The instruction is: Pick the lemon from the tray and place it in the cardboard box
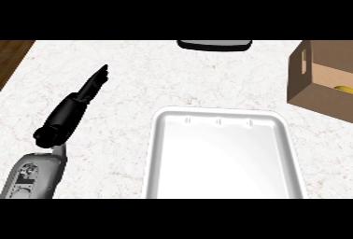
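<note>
Head view: lemon (pixel 342 87) barely visible inside cardboard box (pixel 314 79).

The speckled white counter (pixel 138 79) carries a white tray (pixel 224 156) and a cardboard box (pixel 321 84).

box (pixel 318 79): cut off by the right edge; far side unseen
lemon (pixel 343 87): only a yellow sliver shows inside the box, at the right edge
tray (pixel 224 154): near rim cut off at the bottom
dark object (pixel 214 45): cut by the top edge, too little shows to tell
left forearm (pixel 31 176): cut off at the bottom
</note>
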Available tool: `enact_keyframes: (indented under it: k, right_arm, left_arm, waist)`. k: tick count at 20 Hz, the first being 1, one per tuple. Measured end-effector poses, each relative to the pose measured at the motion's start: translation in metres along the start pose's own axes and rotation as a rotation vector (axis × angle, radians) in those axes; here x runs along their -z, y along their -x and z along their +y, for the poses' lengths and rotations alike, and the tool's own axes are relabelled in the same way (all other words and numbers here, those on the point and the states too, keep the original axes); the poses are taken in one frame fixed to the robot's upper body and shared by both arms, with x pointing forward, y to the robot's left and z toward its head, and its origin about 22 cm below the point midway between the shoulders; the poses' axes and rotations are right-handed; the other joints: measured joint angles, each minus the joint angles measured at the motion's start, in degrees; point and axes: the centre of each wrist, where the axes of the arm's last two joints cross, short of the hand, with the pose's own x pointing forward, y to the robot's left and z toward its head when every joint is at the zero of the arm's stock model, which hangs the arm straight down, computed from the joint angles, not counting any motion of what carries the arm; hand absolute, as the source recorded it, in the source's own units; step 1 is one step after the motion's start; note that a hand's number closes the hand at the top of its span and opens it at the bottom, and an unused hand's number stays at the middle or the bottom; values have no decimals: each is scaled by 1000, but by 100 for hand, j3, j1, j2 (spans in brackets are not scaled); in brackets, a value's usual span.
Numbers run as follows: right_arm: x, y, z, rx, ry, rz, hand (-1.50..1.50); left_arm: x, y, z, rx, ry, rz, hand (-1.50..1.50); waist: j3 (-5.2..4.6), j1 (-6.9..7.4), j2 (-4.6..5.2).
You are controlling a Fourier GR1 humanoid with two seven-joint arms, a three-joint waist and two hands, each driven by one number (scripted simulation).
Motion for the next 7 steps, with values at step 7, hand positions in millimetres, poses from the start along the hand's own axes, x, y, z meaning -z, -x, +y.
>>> enact_keyframes:
  k: [7]
  right_arm:
    - [-16, 5, -18, 376, 172, 74, -150]
  left_arm:
    - [1, -2, -2, 7, 3, -16, 0]
  waist:
    - [4, 41, 66]
